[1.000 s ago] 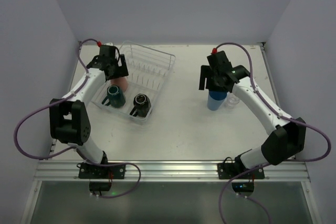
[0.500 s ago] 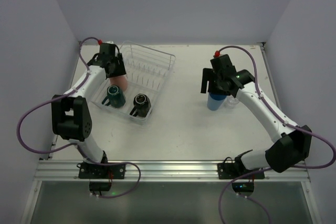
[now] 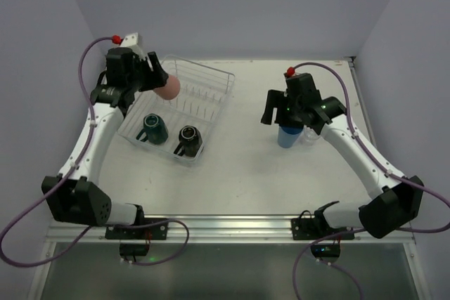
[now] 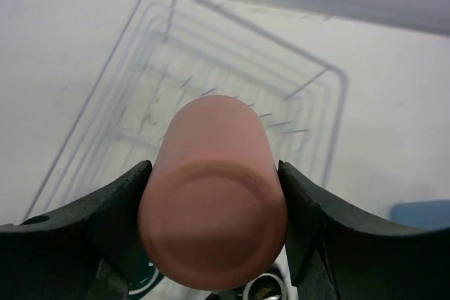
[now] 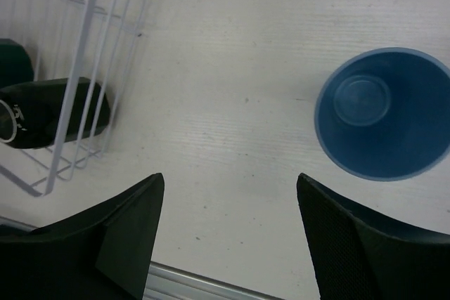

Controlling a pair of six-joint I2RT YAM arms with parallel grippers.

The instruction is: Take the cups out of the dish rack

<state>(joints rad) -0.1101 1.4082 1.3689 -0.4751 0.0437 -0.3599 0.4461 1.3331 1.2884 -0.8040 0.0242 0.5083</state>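
Holding the salmon-pink tumbler (image 4: 214, 194) up above the far left end of the dish rack (image 3: 207, 100), your left fingers (image 4: 116, 219) pinch it from both sides, with its closed base turned towards the wrist camera. It touches no prong or wire that I can see, so I judge it is out of the rack but not yet set down.

On the right, the light-blue tumbler (image 3: 289, 135) stands mouth-up on the worktop (image 3: 239, 173), well apart from the rack, and what looks like a small clear glass (image 3: 309, 135) sits just beside it on its right. Your right fingers (image 5: 116, 240) hang above that spot, spread wide and gripping nothing. In the wrist view the blue cup lies off to one side, not between them.

Two cups are in the rack, both upside down at its near end: the dark teal mug (image 3: 153, 129) on the left and the black mug (image 3: 188, 140) just to its right.

By my reckoning you are about halfway. Two pieces are parked, one is in the air needing a place on the worktop, and two mugs are yet to be lifted.
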